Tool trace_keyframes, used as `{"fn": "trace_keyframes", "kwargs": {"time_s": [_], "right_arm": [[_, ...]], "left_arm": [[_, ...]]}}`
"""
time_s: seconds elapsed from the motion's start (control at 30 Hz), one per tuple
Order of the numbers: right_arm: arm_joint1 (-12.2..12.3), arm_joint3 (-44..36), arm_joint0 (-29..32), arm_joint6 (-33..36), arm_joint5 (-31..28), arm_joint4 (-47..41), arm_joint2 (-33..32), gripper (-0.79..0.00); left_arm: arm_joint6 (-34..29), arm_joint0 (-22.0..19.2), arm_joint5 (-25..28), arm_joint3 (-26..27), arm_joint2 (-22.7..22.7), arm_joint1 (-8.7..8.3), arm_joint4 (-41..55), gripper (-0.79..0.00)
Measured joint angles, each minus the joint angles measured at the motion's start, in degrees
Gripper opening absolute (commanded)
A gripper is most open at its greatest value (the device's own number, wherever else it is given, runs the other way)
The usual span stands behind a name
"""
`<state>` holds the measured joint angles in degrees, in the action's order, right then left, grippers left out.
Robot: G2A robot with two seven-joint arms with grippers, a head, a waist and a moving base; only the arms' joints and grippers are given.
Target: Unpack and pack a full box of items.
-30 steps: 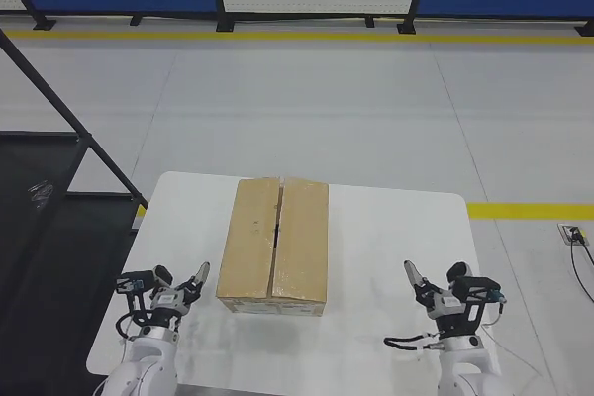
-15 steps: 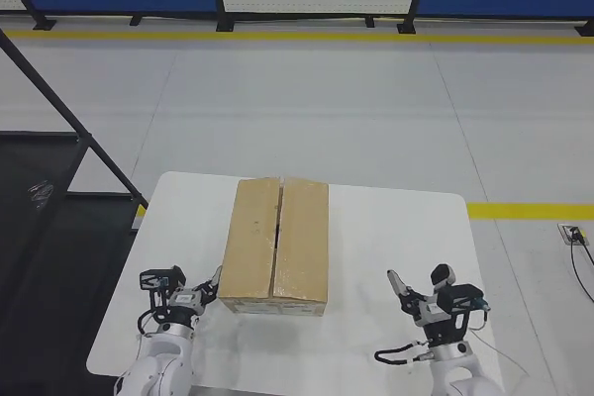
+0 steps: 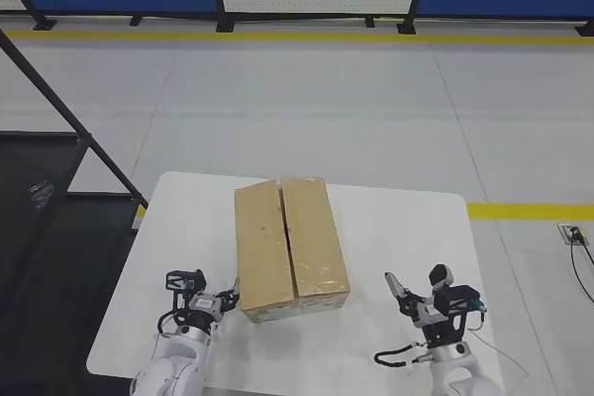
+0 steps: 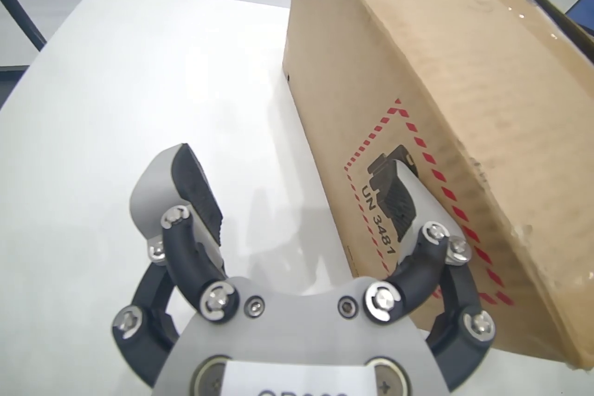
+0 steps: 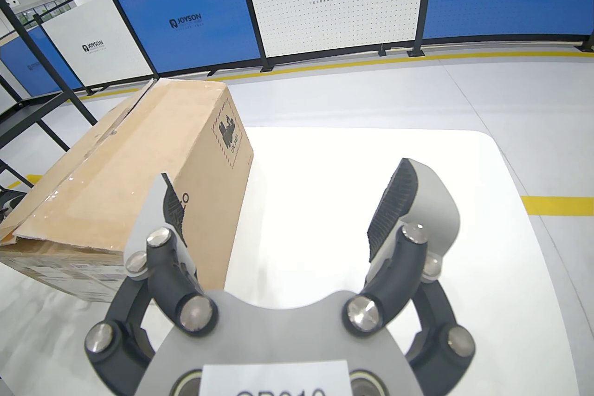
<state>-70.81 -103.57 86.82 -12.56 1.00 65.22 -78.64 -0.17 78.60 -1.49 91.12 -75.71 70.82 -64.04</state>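
The box [image 3: 289, 247] sits mid-frame on the worktop [image 3: 406, 238]. Left gripper [image 4: 292, 165]: fingers wide, one against its side. Right gripper [image 5: 285, 175]: fingers wide, well apart, lower right.

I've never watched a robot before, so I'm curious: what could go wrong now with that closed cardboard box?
The open left gripper has one finger against just one side of the box; a push could spin the skewed box instead of sliding it.
The open right gripper stands clear of it, so nothing steadies that side.
Its top looks just folded shut and may come open.
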Motion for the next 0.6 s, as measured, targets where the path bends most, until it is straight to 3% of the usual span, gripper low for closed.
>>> {"fn": "trace_keyframes", "kwargs": {"time_s": [0.6], "right_arm": [[-0.1,-1.4,3.1,-1.4,-1.9,0.7,-2.6,0.0]], "left_arm": [[0.0,-0.4,1.9,0.0,3.5,0.71,-3.6,0.0]]}}
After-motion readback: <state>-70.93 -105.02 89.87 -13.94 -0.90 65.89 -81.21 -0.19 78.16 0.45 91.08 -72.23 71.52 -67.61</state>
